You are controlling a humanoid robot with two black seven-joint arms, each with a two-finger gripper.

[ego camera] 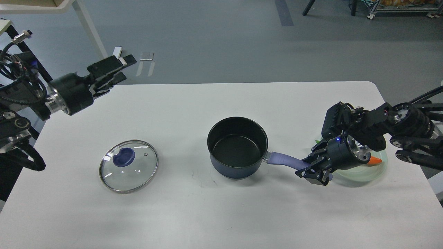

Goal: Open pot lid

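Your lid [128, 165] already lies flat on the counter [221, 214], well left of the open pot [237, 148]. Right gripper [313, 171] pinches the pot's handle; left gripper [114, 69] hangs spread, empty. You likely only need to release and retreat.

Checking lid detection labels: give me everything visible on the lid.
The lid is a round clear glass disc with a metal rim, a flat purple-blue centre knob and a small vent hole. It lies flat on the white table, left of the open pot and apart from it. Nothing touches it; neither claw is near.
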